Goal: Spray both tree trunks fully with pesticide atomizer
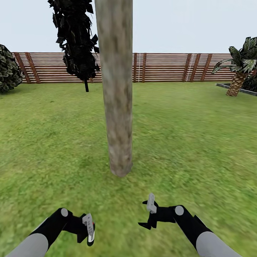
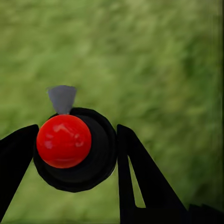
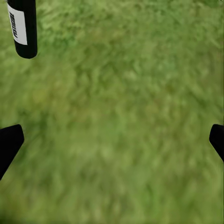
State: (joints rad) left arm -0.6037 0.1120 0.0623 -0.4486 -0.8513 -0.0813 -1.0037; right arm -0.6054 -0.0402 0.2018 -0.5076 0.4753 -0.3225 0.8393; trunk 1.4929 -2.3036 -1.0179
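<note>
The pesticide atomizer (image 1: 90, 230) is clamped in the left gripper (image 1: 86, 232), low in the head view at the end of the black left forearm; its dark body with a pale label hangs down from the fingers and a bit of red shows at its side. In the left wrist view the atomizer (image 2: 74, 149) is seen end-on, a round black body with a glossy red top and a small grey nozzle pointing away from the camera, held between the two black fingers (image 2: 140, 177), with blurred grass behind. The right gripper (image 1: 150, 214) is spread wide and holds nothing; in the right wrist view its gripper (image 3: 112, 140) has the two black fingertips (image 3: 9, 142) at opposite edges of the picture, far apart, over the lawn (image 3: 121, 116). The dark atomizer (image 3: 22, 27) with its white label is also seen in that view, off to one side beyond the fingertips. A tree trunk (image 1: 116, 89), mottled grey-brown and upright, stands ahead of both grippers, roughly between them and nearer the right one, its base in the grass well apart from either. Beyond it, a black conifer (image 1: 76, 39), a brown slat fence (image 1: 167, 67), a short palm (image 1: 239, 67) ahead of the right gripper, and a dark bush (image 1: 9, 69) ahead of the left are seen.
</note>
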